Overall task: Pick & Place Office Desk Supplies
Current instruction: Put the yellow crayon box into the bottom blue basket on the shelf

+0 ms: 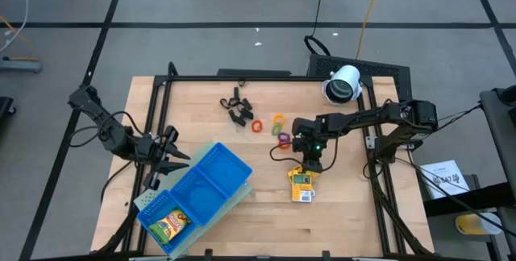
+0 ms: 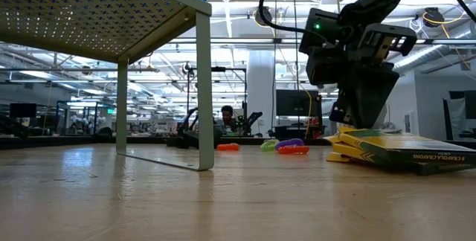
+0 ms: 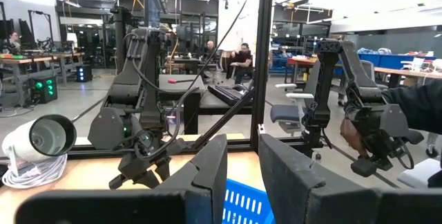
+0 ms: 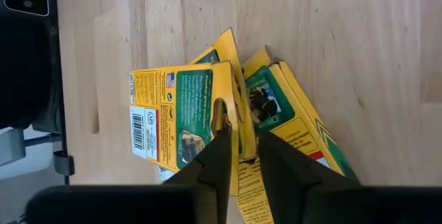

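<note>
Gripping now, R arm over the table's right-centre.
R gripper (image 4: 239,158): fingers nearly together, pinching top edge of a yellow crayon pack (image 4: 183,117).
Packs: stacked on wood, just below the coloured rings (image 1: 276,127).
L gripper (image 1: 179,158): narrow gap, holding nothing, beside blue tray (image 1: 230,167).
Black clips (image 1: 235,105): top centre.

On the bench, the uppermost yellow pack (image 2: 416,154) carries the words "CRAYOLA CRAYONS" along its side edge, legible in the low view. The back of that pack (image 4: 181,117) shows a barcode and green panels of small print, too fine to make out. Little other writing can be read.
</note>
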Robot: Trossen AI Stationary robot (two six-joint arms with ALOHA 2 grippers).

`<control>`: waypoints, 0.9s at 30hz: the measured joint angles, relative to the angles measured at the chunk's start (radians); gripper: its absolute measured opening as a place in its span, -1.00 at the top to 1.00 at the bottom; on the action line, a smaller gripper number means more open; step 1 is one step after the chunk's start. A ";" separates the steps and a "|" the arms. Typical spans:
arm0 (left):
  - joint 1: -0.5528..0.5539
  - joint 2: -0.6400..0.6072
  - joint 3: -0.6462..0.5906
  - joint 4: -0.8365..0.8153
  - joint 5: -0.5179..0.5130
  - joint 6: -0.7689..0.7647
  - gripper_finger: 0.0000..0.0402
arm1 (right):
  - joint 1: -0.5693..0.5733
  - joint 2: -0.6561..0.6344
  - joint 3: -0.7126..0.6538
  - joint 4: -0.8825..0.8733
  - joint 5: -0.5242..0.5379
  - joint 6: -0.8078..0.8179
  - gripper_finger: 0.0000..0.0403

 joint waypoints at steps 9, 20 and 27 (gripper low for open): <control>0.000 0.000 0.000 0.000 -0.001 -0.002 0.55 | 0.001 0.006 -0.018 0.029 0.051 -0.024 0.94; 0.000 0.000 0.000 0.000 -0.001 0.001 0.55 | 0.006 -0.025 -0.053 0.070 0.049 -0.076 1.00; 0.000 0.000 0.000 0.000 -0.001 0.000 0.55 | 0.004 -0.160 -0.053 0.158 0.049 -0.072 1.00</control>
